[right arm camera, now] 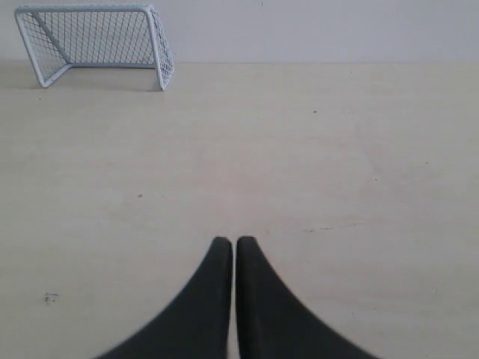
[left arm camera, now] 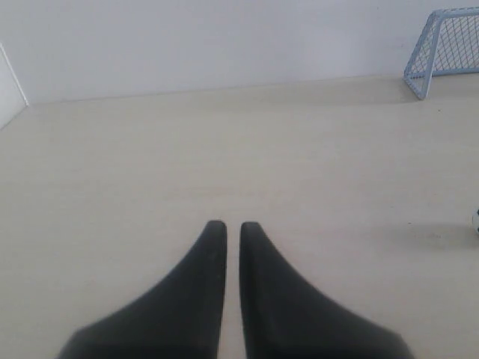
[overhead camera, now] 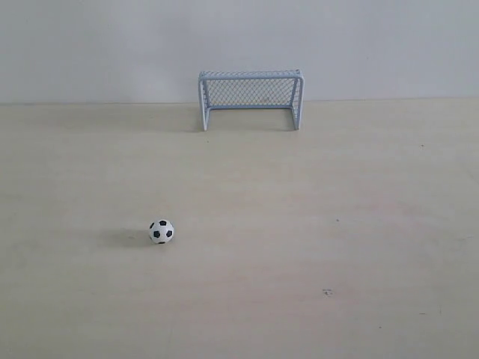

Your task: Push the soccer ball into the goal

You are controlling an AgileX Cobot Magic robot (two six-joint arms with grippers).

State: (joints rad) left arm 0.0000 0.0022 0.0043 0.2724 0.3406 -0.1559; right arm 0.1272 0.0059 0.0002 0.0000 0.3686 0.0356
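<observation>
Exterior view: soccer ball (overhead camera: 161, 231) on table (overhead camera: 314, 224), near left, well apart from goal (overhead camera: 251, 75) at far edge | left gripper (left arm camera: 233, 224) fingers nearly together, empty | right gripper (right arm camera: 234, 241) likewise, empty

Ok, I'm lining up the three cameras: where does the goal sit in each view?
Exterior view: the goal stands upper centre, facing the camera.
Left wrist view: in a far corner, cropped by the frame.
Right wrist view: whole, in a far corner.
Shared landmark: the table-wall seam.
</observation>
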